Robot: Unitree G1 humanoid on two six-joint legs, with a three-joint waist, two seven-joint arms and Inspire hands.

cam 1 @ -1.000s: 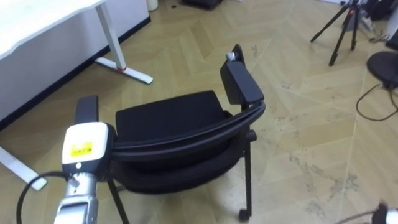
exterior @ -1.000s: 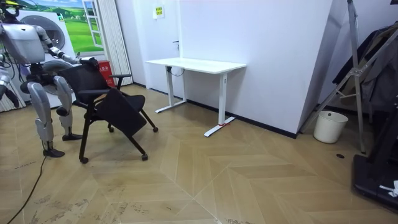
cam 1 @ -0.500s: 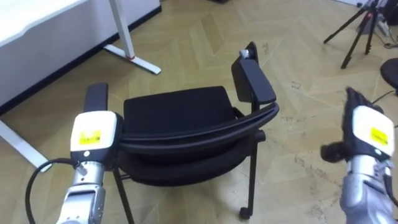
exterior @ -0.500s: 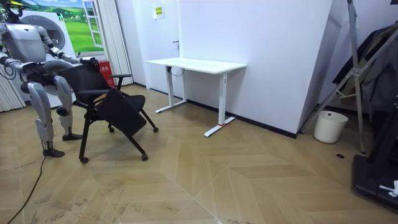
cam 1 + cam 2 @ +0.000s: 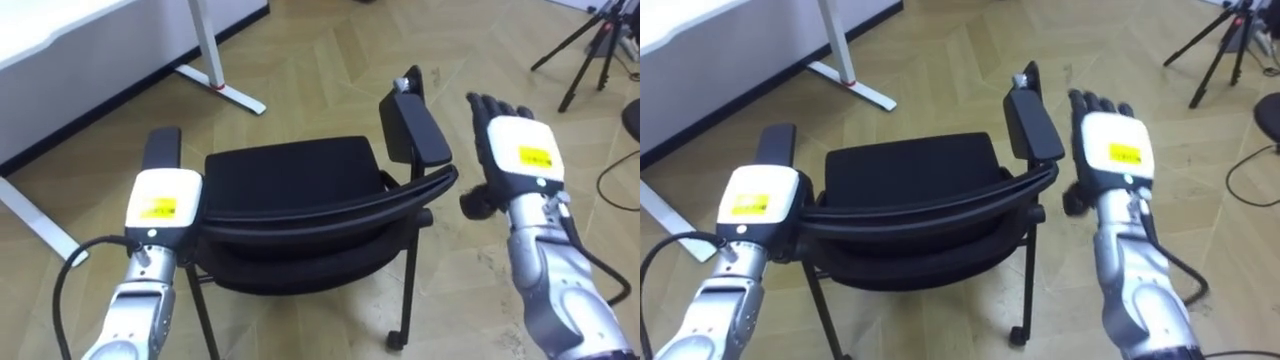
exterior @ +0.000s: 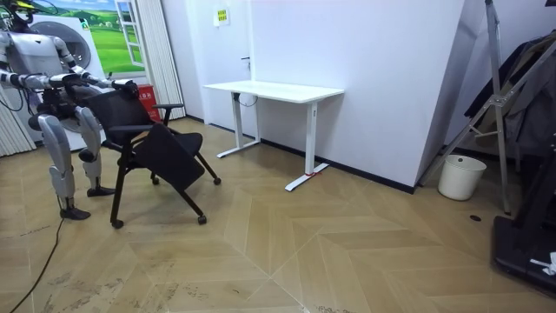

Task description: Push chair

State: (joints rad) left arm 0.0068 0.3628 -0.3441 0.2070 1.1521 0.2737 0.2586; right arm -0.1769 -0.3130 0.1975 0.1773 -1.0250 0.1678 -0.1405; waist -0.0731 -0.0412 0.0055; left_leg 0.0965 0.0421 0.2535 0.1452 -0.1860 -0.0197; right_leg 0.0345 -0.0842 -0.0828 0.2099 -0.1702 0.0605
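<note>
On parquet floor (image 5: 300, 60) we set our left hand (image 5: 160, 205), grip impossible to tell, behind the chair (image 5: 290, 185) and hold our right hand (image 5: 515, 150) straight-fingered beside its armrest (image 5: 415, 125), probably for an even push.

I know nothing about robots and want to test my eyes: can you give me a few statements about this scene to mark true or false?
1. The black chair stands upright on its legs. True.
2. The right hand grips the chair. False: it is open, raised beside the chair.
3. A white desk stands nearby. True.
4. The robot stands between chair and desk. False: it stands behind the chair, with its left hand at the chair's back.
</note>
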